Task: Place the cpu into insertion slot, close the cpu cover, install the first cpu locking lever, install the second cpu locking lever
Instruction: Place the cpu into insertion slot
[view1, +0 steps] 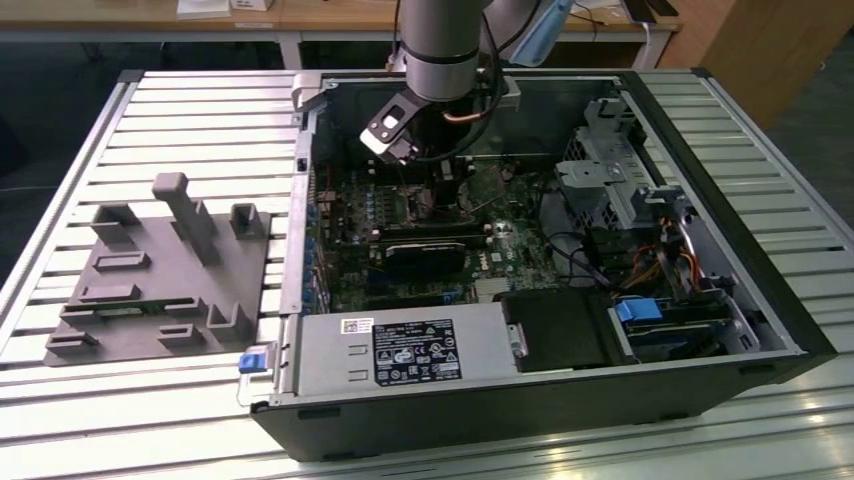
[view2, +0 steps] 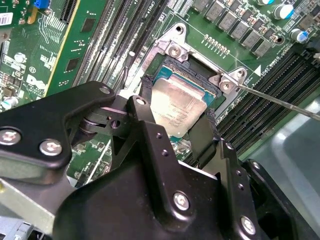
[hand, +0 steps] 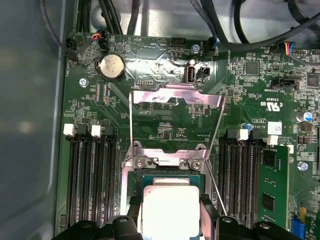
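The cpu (view2: 176, 111) is gripped at two opposite edges by the black fingers (view2: 144, 92) of the gripper (view2: 177, 102), which are closed onto it. It is held directly over the insertion slot (view2: 194, 75), inside the slot's silvery rim; whether it is fully seated cannot be told. In the first wrist view the cpu cover (hand: 175, 91) is seen swung open, away from the slot, above the green motherboard (hand: 100, 100). A thin wire locking lever (view2: 280, 102) is angled off unlatched. In the exterior view the arm is seen reaching inside the open computer case (view1: 787, 300).
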